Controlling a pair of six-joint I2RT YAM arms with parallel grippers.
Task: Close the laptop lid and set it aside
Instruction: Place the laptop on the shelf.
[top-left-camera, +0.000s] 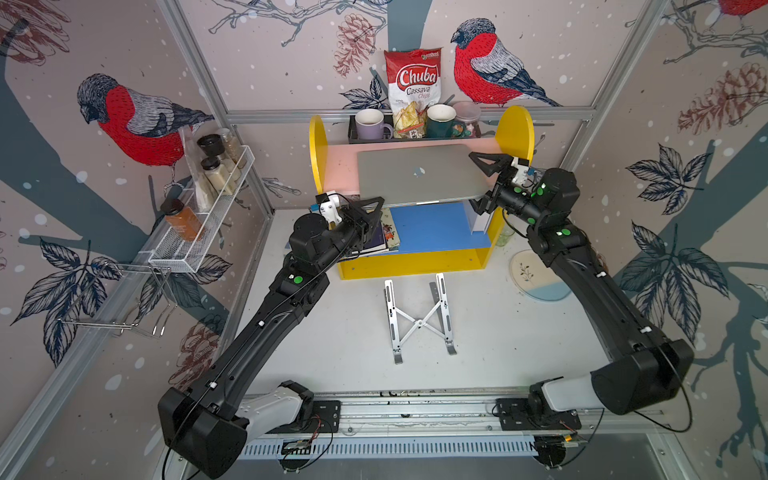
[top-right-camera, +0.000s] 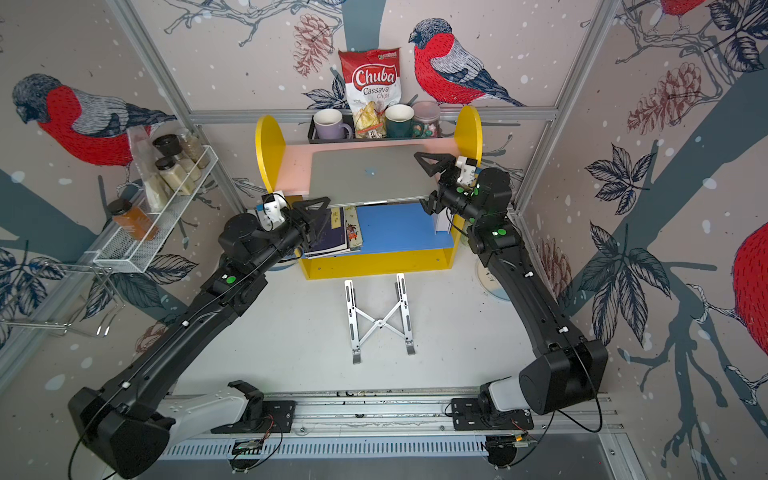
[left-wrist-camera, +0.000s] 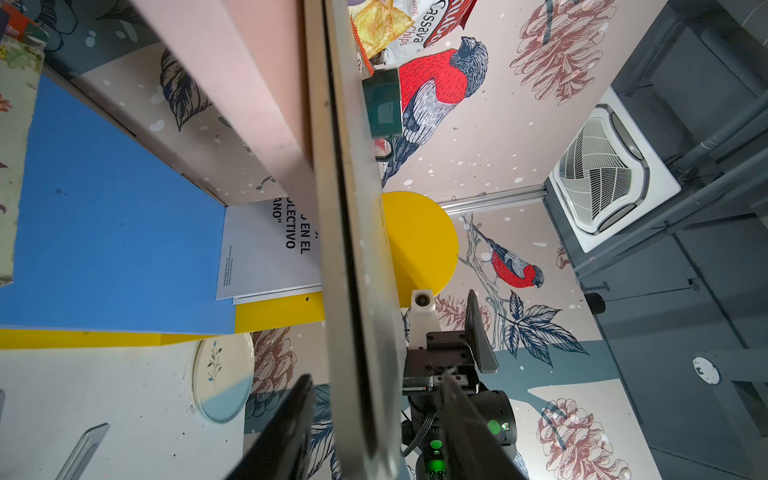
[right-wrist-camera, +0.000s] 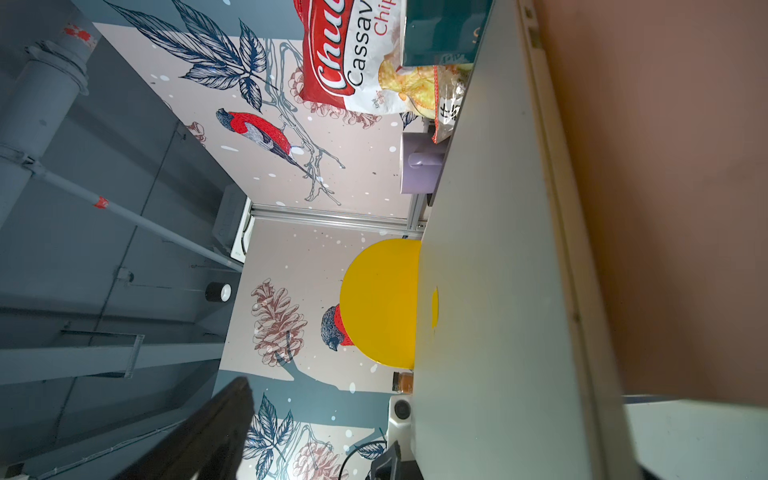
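The red and white chip bag (top-left-camera: 412, 79) at 12 o'clock says "Chuba Cassava Chips". Toward 6 o'clock from it, the laptop lid (top-left-camera: 419, 172) has an apple sign. A white booklet (left-wrist-camera: 266, 249) shows "LECTIVO EN EL".

Shelf unit (top-left-camera: 415, 266): stands at back of table (top-left-camera: 332, 332).
- On its upper board: closed laptop (top-left-camera: 419, 174), overhanging the front edge.
- On its lower board, left end: books (top-left-camera: 386, 237).
- Behind: tray (top-left-camera: 351, 129) with two mugs and a chip bag (top-left-camera: 411, 79) between them.
- In front: folding stand (top-left-camera: 419, 320).
- Right: plate (top-left-camera: 536, 278).
- Left: wire rack (top-left-camera: 199, 232) with jars.
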